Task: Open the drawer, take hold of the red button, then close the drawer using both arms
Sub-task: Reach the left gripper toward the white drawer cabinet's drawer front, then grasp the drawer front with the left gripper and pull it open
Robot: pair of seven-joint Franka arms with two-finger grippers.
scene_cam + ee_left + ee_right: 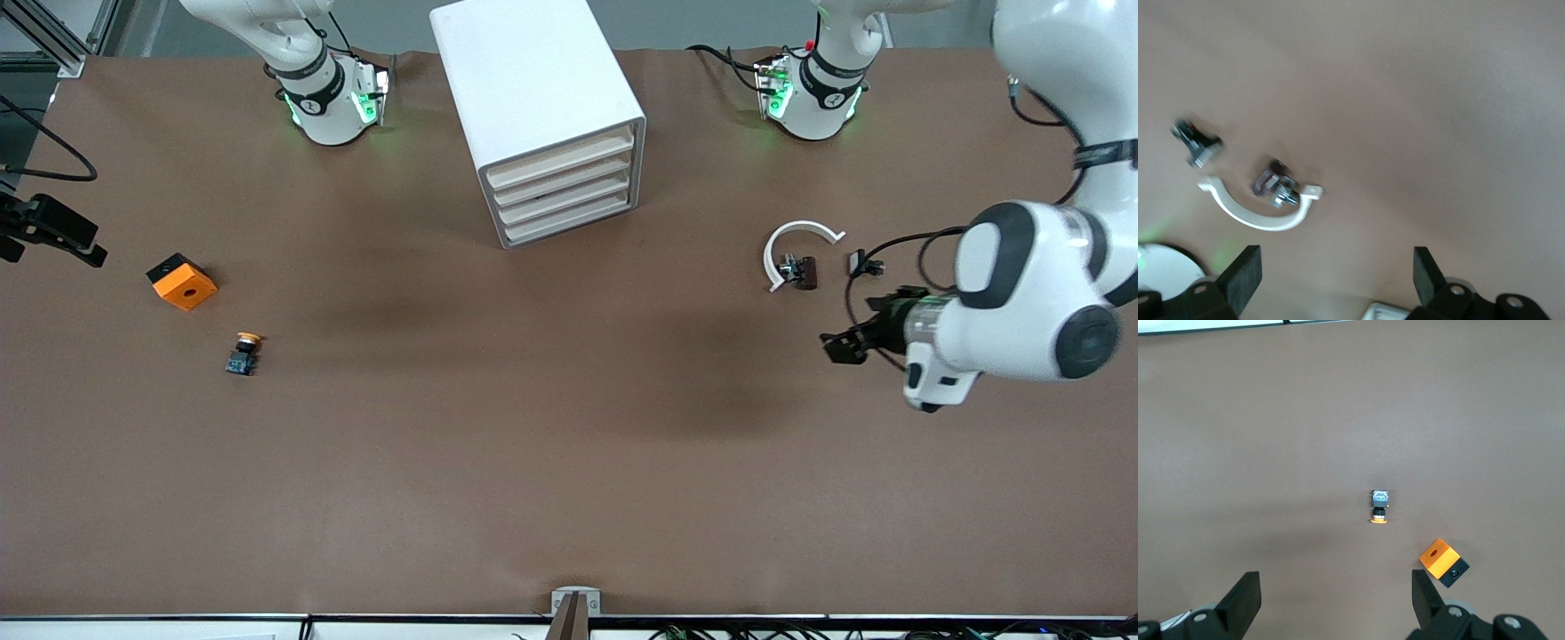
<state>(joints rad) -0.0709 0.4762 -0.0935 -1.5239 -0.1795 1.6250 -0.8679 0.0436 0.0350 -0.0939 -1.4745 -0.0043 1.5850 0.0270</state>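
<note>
At the right arm's end of the table, the right gripper (49, 233) is seen at the edge of the front view, held over the brown table (569, 462). In the right wrist view its fingers (1245, 600) are spread wide apart and nothing is held between them. Near it, an orange cube (181, 282) with a hole is set on the table, and a small button with an orange-yellow cap (243, 353) lies nearer to the front camera than the cube; the two are apart.

In the middle, toward the robots' bases, the white cabinet (533, 98) is placed at an angle. Its four drawers are all pushed in, and the top drawer (562, 161) is shown flush with the others. The red-capped button cannot be found in any view, so its place cannot be told.

Toward the left arm's end, a white curved clip (794, 246) lies on the table with a small dark metal part (799, 271) inside its arc, just touching or nearly so. A small black part (862, 263) is set beside them, a little apart.

The left gripper (845, 345) is held over bare table, nearer to the left arm's end than the clip. In the left wrist view its fingers (1245, 275) are wide open and empty, with the clip (1261, 213) seen past them.
</note>
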